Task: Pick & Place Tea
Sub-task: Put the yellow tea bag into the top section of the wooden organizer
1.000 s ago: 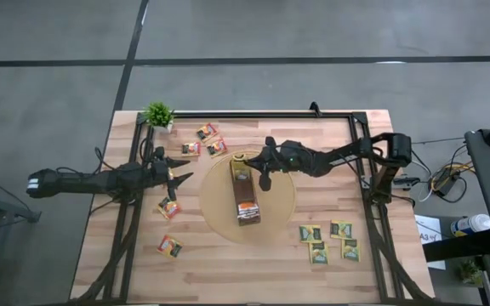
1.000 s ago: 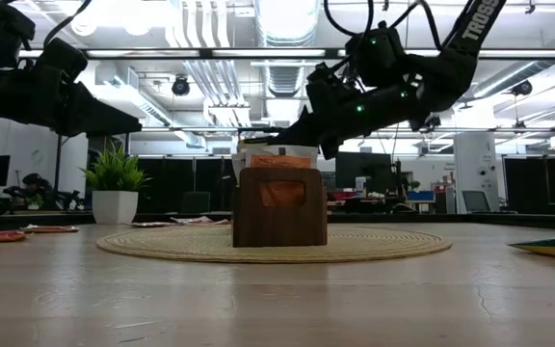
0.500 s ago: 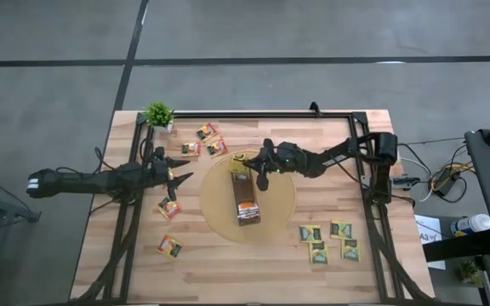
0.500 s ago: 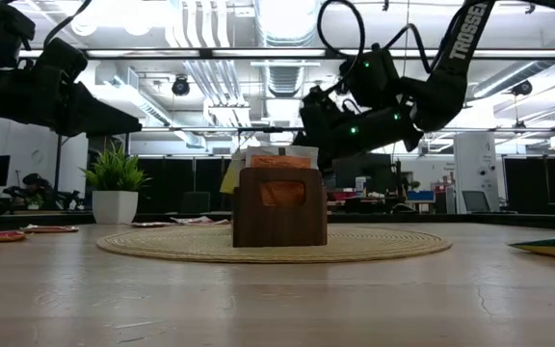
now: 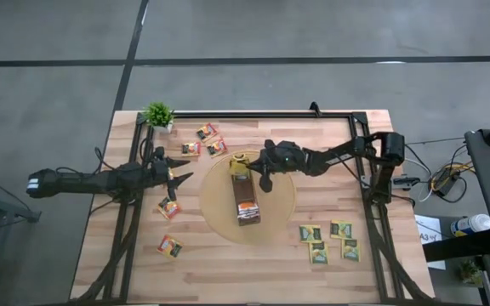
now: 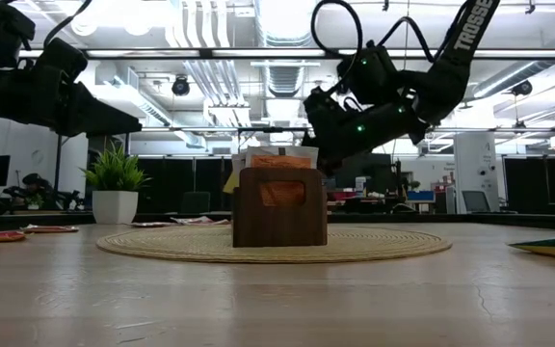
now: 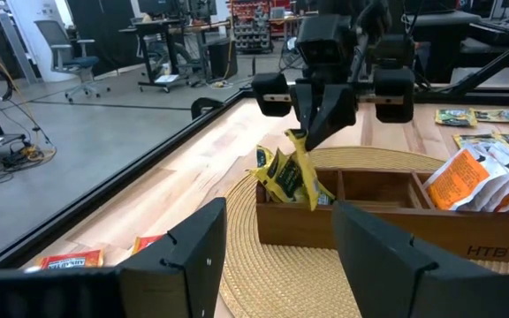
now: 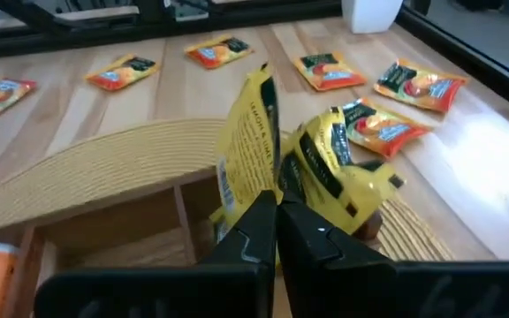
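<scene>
A yellow tea sachet [image 8: 247, 150] is pinched by the clenched right gripper [image 8: 277, 216] over the wooden box [image 5: 245, 197] — its twelve-o'clock end; the left gripper [image 5: 179, 176] is held released at nine o'clock.

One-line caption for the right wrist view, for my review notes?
Right gripper, shut on a yellow tea sachet, holds it above the wooden box's end compartment.
</scene>
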Robot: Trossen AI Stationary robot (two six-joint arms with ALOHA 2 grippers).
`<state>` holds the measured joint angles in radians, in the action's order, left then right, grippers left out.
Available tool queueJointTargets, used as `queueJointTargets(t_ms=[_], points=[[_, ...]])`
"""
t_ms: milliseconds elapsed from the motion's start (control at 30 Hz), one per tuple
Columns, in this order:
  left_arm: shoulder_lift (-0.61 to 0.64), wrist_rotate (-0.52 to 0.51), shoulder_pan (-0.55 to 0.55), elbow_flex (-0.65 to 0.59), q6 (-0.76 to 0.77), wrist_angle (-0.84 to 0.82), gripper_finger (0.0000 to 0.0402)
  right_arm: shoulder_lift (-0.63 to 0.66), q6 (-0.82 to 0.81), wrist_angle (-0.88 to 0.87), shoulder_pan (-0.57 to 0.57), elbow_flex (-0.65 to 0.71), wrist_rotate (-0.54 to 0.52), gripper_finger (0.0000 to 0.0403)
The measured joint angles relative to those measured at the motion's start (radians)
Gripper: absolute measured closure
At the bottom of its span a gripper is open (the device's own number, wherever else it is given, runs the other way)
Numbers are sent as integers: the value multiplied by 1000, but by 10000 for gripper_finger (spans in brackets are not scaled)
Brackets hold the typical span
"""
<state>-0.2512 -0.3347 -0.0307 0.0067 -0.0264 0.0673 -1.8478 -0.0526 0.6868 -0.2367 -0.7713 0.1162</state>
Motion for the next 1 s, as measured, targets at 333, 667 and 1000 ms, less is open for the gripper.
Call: queueJointTargets(t_ms=[333,667,1000], points=[[0,0,0,0,0,0,199,70,21,-71,0,-7,0,394],[0,0,0,0,0,0,199,121,30,-177,1,-10,-3,394],[0,0,1,0,0,0,199,114,34,-347,9,-90,-14,394]])
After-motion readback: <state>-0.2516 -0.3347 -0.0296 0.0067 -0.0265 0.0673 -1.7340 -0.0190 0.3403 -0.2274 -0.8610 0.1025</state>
